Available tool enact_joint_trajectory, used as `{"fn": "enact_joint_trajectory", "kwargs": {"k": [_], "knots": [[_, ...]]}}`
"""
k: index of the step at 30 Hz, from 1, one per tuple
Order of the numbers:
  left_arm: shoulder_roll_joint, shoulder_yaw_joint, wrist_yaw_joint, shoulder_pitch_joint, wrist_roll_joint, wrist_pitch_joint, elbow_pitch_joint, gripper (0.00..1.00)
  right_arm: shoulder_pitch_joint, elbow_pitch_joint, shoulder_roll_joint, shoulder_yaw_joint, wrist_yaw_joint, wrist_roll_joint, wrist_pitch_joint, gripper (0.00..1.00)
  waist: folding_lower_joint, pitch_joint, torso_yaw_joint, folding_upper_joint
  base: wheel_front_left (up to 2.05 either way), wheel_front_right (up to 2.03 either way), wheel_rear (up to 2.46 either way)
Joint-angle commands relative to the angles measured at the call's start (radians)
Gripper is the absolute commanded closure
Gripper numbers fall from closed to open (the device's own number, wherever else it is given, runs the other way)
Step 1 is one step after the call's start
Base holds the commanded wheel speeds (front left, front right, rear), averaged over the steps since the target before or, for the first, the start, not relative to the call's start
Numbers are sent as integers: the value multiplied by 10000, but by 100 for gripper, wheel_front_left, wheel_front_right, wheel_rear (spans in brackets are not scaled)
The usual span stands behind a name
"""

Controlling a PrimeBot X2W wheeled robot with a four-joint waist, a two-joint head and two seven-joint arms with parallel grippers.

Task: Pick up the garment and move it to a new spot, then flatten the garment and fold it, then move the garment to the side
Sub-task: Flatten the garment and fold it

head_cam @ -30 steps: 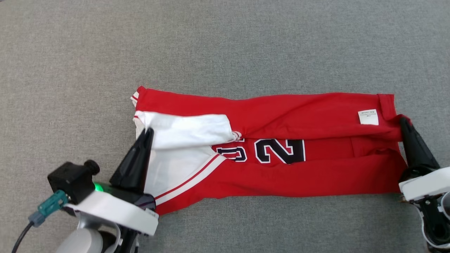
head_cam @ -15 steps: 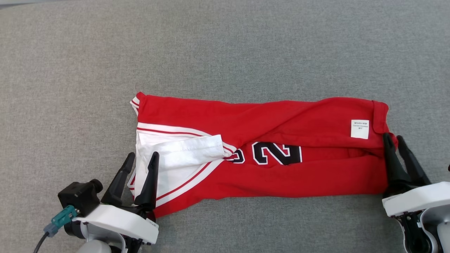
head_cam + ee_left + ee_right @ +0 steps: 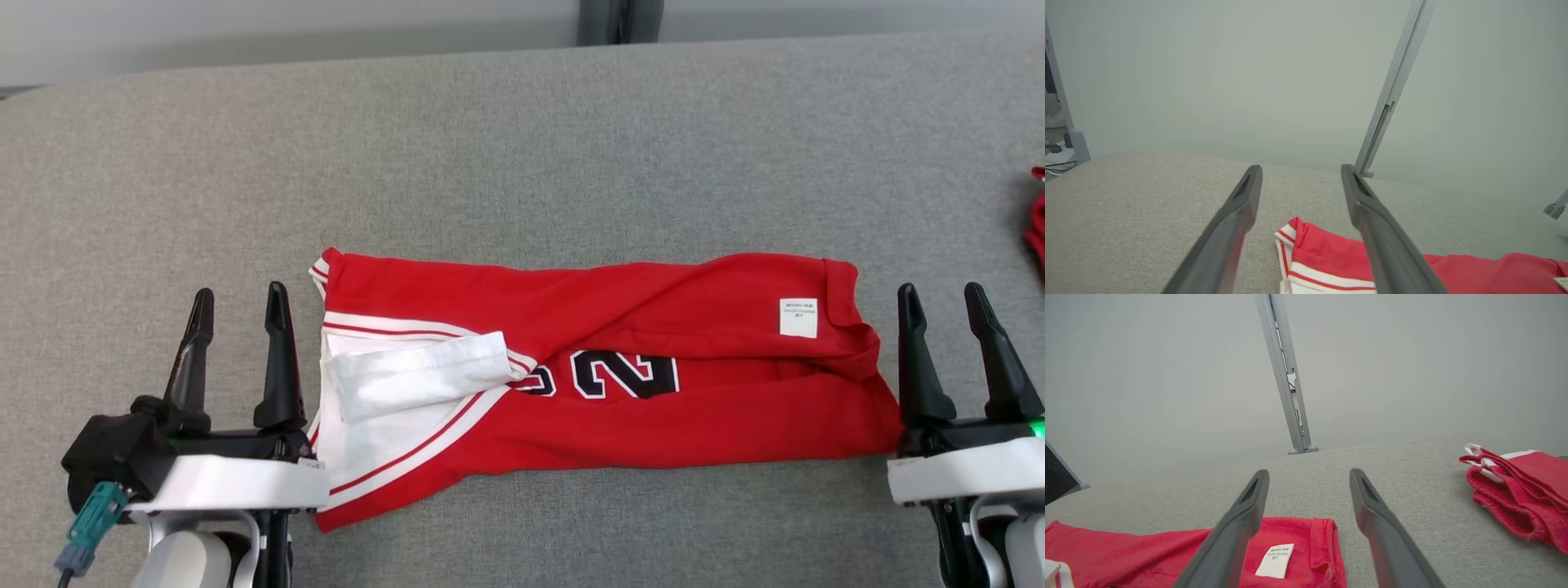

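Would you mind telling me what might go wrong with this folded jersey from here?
The white flap lies loose on the left end of the jersey; the next fold may spill it out. The right end is rumpled near the label, so the fold could come out uneven. Another red garment lies to the right, and a move that way might disturb it.

This looks like a robot lab or test room. A wide table [image 3: 522, 122] covered in grey cloth stands against a bare pale wall [image 3: 1208, 81]. A grey metal post [image 3: 1284, 375] rises at the table's far edge, and cables [image 3: 1057, 163] lie on the floor past its left end.
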Motion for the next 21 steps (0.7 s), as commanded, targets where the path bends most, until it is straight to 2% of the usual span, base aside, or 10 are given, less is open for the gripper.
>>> {"fn": "enact_joint_trajectory", "kwargs": {"k": [1,9,21], "knots": [[-58,209,-104,169,245,-37,-61,0,187,-79,9,-32,3,-173,-43,0,0,-226,2,0,0,0,0],[-127,674,-507,1026,1451,-38,330,0,758,-346,194,0,1,-1075,291,0,0,-710,-104,0,0,0,0],[-201,607,-671,1407,1679,-41,837,0,1085,-484,355,-75,1,-1279,507,0,0,-840,-54,0,0,0,0]]}}
